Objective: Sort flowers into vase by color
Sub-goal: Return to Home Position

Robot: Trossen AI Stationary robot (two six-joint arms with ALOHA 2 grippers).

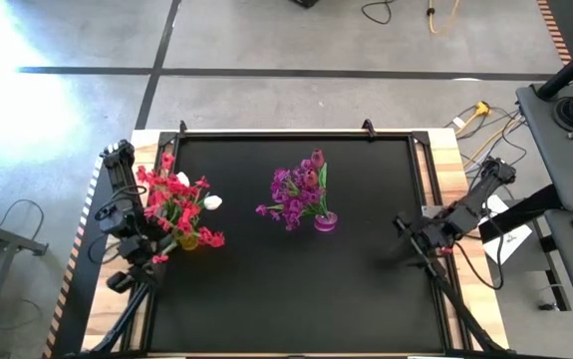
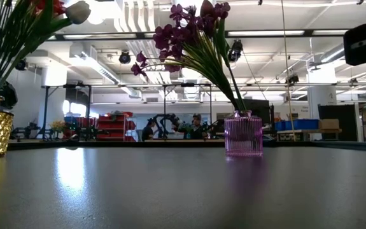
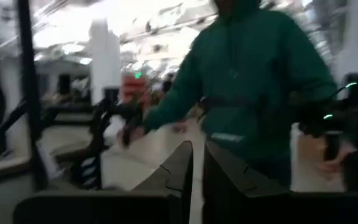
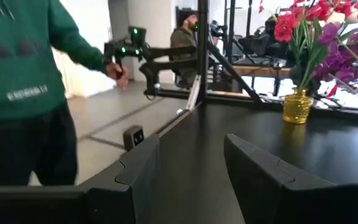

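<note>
A gold vase [image 1: 186,240] stands near the table's left edge and holds red blossom stems [image 1: 171,194] and two white tulip buds [image 1: 212,202]. A purple glass vase [image 1: 326,222] stands at mid-table. It holds purple blossom stems [image 1: 291,189] and a dark pink tulip bud [image 1: 317,159]. My left gripper [image 1: 123,281] is just left of the gold vase, shut and empty. It points off the table toward a person in a green hoodie [image 3: 253,81]. My right gripper [image 1: 402,231] is open and empty by the right edge, low over the table and pointing left.
The black mat [image 1: 296,299] is bare between and in front of the vases. A raised frame [image 1: 296,137] edges it. The person in green [image 4: 17,68] stands beyond the table's near left, holding a control arm. Cables and a bench lie to the right.
</note>
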